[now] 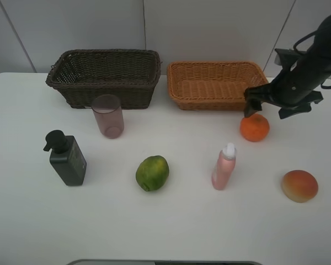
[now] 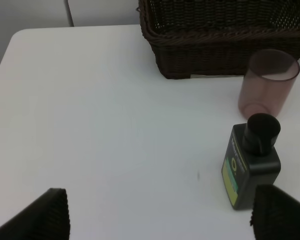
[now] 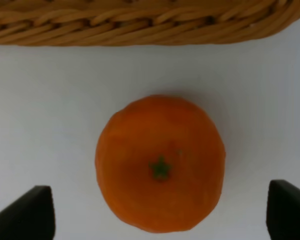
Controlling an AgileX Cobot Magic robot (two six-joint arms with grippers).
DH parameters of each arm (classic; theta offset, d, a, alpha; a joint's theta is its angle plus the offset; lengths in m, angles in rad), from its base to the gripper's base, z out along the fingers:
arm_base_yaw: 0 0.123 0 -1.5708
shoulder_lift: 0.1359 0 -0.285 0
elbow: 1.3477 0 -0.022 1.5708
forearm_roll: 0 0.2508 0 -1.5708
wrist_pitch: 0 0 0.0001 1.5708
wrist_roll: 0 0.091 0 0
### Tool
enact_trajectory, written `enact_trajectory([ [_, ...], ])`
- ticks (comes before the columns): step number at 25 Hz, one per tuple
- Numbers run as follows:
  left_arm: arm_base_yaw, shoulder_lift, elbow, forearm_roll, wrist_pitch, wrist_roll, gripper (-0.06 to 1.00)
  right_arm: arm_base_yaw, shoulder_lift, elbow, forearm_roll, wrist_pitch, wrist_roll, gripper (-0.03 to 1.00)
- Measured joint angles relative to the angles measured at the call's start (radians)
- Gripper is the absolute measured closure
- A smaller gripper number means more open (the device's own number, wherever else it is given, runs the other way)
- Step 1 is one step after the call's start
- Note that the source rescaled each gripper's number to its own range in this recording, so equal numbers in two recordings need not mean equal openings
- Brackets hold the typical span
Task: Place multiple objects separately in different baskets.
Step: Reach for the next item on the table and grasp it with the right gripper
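Nothing is sitting in either basket, so by my reading the sorting is only beginning and all six items are waiting on the white table (image 1: 22,221). Going from the left, the dark brown basket (image 1: 110,91) is standing empty at the back, with the dark pump bottle (image 1: 69,160) standing upright in front of it and the translucent pink cup (image 1: 107,117) standing just before its front wall. The green round fruit (image 1: 152,173) is lying near the middle, the pink spray bottle (image 1: 224,167) is standing to its right, and the light tan basket (image 1: 209,102) is sitting empty behind them. The orange (image 1: 255,127) is resting just in front of that basket, and the mango (image 1: 299,186) is lying far right. The left gripper (image 2: 160,217) is hanging over bare table near the pump bottle, fingers spread wide and holding nothing. The right gripper (image 1: 255,106) is hovering directly over the orange, fingers apart on either side of it and, as far as the wrist view shows, not touching it.
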Motion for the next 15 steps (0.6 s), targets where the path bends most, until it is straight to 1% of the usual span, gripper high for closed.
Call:
enact_trajectory([
  [9,0.0,0.0,0.0,0.0,0.0,0.0,0.0,0.0,0.107,-0.1,-0.037,0.038,0.002,0.15],
  [15,0.0,0.0,0.0,0.0,0.0,0.0,0.0,0.002,0.168,-0.11,-0.041,0.038,0.003,0.15],
])
